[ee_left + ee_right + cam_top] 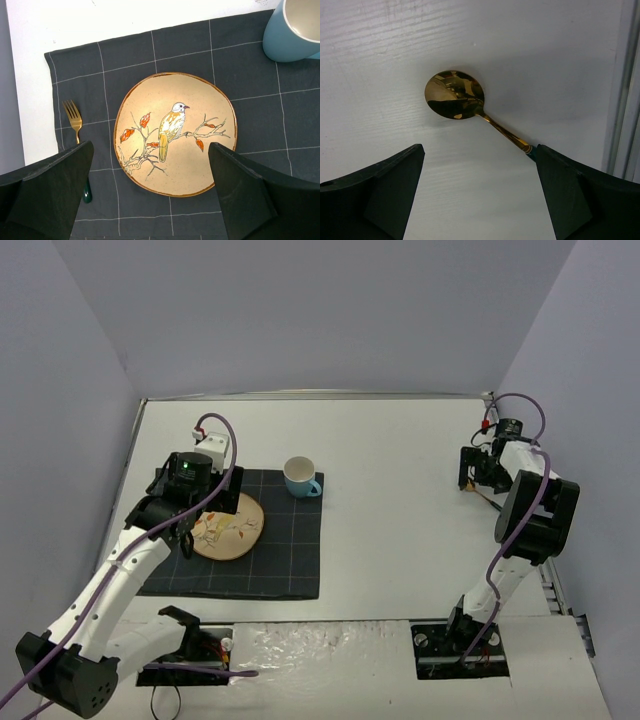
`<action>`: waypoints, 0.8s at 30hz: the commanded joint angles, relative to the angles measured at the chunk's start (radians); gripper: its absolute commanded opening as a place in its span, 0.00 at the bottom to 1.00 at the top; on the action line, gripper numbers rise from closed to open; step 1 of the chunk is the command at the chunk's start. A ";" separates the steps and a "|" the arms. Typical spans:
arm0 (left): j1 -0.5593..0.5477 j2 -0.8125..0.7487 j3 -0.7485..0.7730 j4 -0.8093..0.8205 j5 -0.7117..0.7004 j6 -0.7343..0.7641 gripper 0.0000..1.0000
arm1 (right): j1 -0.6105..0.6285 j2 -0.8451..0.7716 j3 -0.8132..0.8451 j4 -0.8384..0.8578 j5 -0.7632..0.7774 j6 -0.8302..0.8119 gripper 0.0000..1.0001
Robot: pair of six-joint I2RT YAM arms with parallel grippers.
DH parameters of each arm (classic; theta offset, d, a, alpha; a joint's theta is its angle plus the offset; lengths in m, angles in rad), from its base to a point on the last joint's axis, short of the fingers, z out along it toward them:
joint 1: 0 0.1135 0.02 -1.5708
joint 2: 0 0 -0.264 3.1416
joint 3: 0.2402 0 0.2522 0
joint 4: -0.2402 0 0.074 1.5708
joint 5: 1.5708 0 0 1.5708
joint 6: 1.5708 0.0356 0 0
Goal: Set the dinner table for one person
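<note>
Dinner table: a large, flat, white rectangular top with thin metal edge strips, lying level between pale walls. Its left part bore a dark checked placemat carrying a bird-painted plate, a gold fork and a blue cup. A gold spoon lay near its right edge.

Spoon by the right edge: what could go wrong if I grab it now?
1. The spoon lies flat on the dinner table, handle end hidden behind a finger of the open right gripper; closing may skid it rather than lift it.
2. It sits near the metal edge strip; a finger could catch there.
</note>
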 commanded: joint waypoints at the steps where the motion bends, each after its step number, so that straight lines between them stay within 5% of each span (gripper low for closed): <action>1: -0.008 -0.013 0.013 0.052 -0.014 0.022 0.97 | -0.005 0.017 0.007 -0.034 -0.053 -0.044 0.89; 7: -0.008 -0.015 0.013 0.052 -0.011 0.027 0.97 | -0.003 0.047 0.004 -0.046 -0.049 -0.034 0.81; 15: -0.008 -0.018 0.010 0.054 -0.007 0.030 0.97 | 0.009 0.088 0.001 -0.053 -0.047 -0.021 0.59; 24: -0.008 -0.017 0.013 0.052 0.008 0.030 0.97 | 0.076 0.093 0.022 -0.060 -0.007 0.061 0.22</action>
